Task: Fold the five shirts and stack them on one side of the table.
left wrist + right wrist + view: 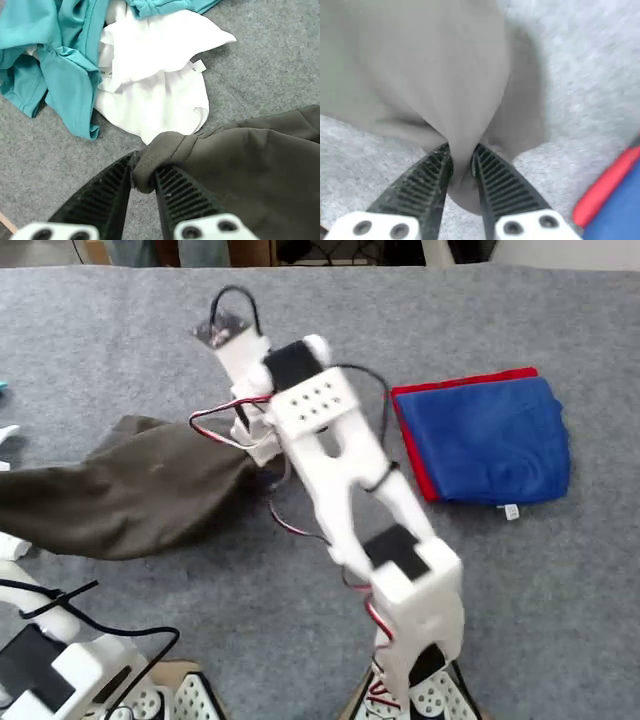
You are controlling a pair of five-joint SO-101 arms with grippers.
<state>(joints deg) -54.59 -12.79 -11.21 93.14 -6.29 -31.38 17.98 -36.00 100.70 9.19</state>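
An olive-brown shirt (130, 490) hangs stretched between my two grippers over the left half of the grey table. My right gripper (462, 162) is shut on one bunched end of the olive shirt (435, 75); in the high view that arm's head (265, 440) sits at the shirt's right end. My left gripper (144, 172) is shut on a hemmed corner of the olive shirt (250, 165). Folded blue shirt (485, 440) lies on a folded red shirt (412, 445) at the right. A crumpled white shirt (155, 75) and a teal shirt (55, 55) lie beyond my left gripper.
The right arm (350, 500) stretches diagonally across the table's middle from its base at the front edge. The left arm's base (60, 660) and cables sit at the front left. Bare grey cloth (540, 620) lies in front of the folded stack and along the far side.
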